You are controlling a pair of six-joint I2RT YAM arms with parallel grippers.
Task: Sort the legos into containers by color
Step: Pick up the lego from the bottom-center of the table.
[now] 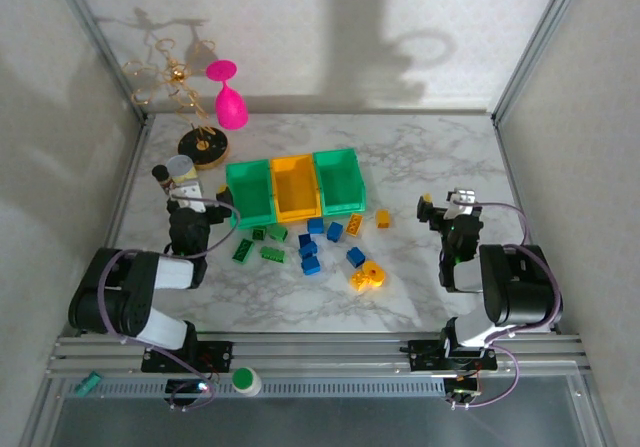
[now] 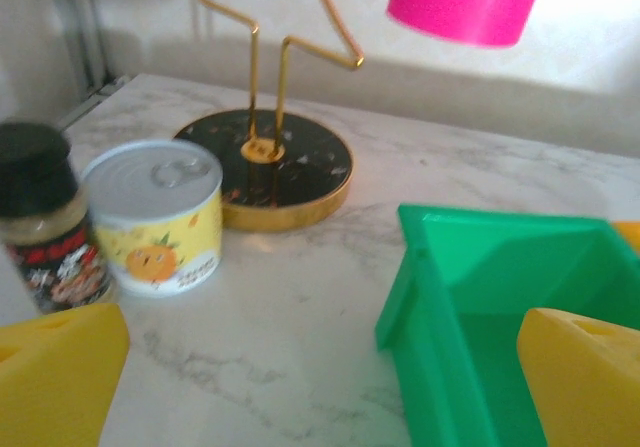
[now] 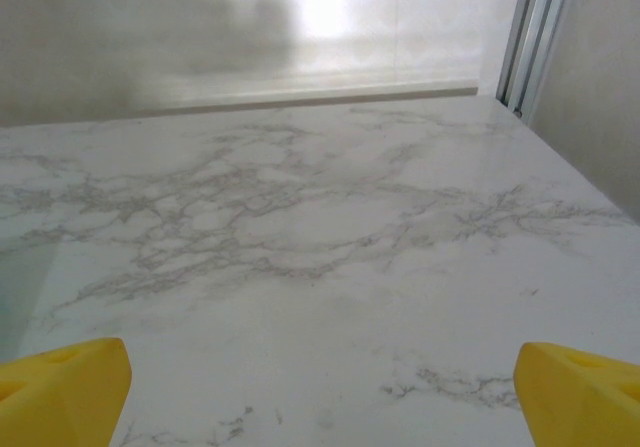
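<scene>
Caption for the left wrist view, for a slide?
Open left gripper facing green bin; tin can, spice jar and gold-rimmed stand base beyond.

Both arms sit folded low, at the lower left and lower right of the top view. The left gripper (image 1: pixel 196 200) and right gripper (image 1: pixel 447 205) point up-frame, jaws spread wide.

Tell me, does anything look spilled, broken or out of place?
Nothing looks broken. The legos lie scattered in front of the three bins, unsorted. A pink glass hangs upside down on a gold rack.
</scene>
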